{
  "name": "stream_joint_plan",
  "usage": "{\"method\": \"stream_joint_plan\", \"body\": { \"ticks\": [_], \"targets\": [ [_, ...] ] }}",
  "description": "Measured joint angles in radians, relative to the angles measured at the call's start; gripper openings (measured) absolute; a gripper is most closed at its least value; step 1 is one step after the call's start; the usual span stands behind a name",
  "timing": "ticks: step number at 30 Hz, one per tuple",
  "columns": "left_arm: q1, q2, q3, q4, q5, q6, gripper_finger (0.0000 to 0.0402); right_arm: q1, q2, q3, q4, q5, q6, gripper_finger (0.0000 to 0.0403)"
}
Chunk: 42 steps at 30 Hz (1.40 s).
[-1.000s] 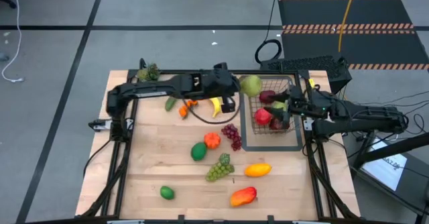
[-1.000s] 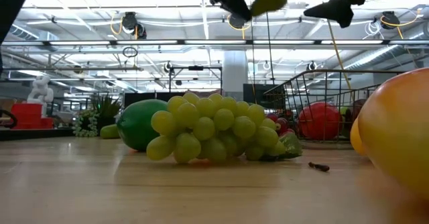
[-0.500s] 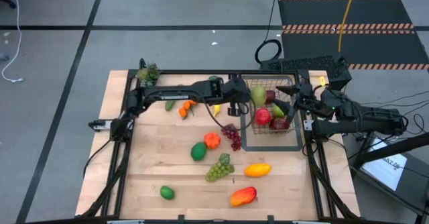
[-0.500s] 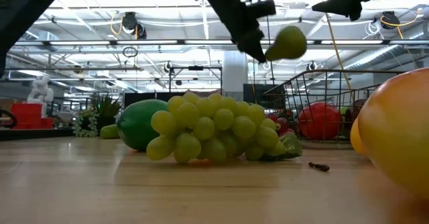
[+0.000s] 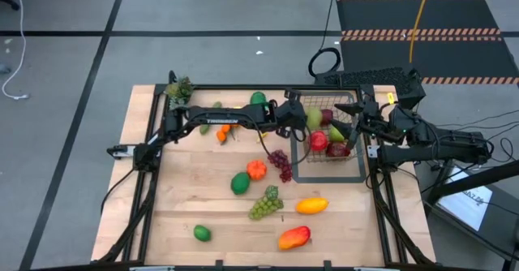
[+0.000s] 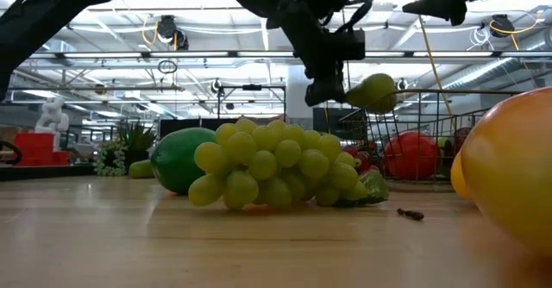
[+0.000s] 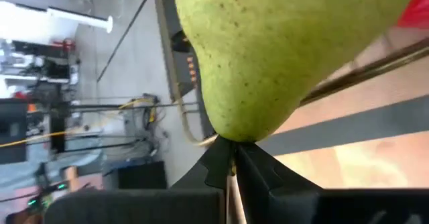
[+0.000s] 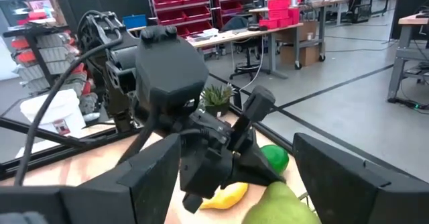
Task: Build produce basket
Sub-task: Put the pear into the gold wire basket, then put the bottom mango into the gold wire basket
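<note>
The left arm stretches along the table's far edge toward the right, its left gripper (image 5: pixel 302 125) pinched closed. The right gripper (image 5: pixel 358 125) hovers near the right edge, fingers apart.

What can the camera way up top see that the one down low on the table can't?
Only the high view shows the whole table from above: the banana, the orange, and the whole basket with fruit inside. Only the low view shows the room's ceiling lights and a big yellow-orange fruit up close. Both show the left gripper holding the pear by its stem over the basket's edge, the open right gripper waiting by the basket, and the green grapes.
</note>
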Motion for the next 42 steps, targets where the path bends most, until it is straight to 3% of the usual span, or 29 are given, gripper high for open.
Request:
{"method": "stream_joint_plan", "body": {
  "ticks": [5,13,19,23,33,36,42],
  "targets": [
    [0.000,-0.003,0.000,0.008,-0.019,0.019,0.0037,0.000,0.000,0.000,0.000,-0.001,0.000,0.0281],
    [-0.002,-0.003,0.000,0.049,-0.041,0.004,0.0156,0.000,0.000,0.000,-0.001,-0.002,0.002,0.0281],
    [-0.034,-0.033,0.000,0.028,-0.227,-0.037,0.0193,0.000,0.000,0.000,-0.013,-0.002,0.003,0.0281],
    [-0.065,-0.098,0.000,-0.102,-0.248,-0.182,0.0179,0.000,0.002,0.000,-0.016,-0.003,0.010,0.0281],
    [-0.078,-0.336,-0.031,-0.596,-0.102,-0.685,0.0097,0.000,0.023,0.000,-0.014,-0.033,0.035,0.0281],
    [-0.094,-0.452,-0.181,-0.587,-0.102,-0.763,0.0068,0.000,0.048,0.000,0.008,-0.077,0.037,0.0281],
    [-0.144,-0.736,-0.612,-0.292,-0.099,-0.793,0.0019,0.000,0.110,-0.001,0.173,-0.099,0.010,0.0281]
  ]
}}
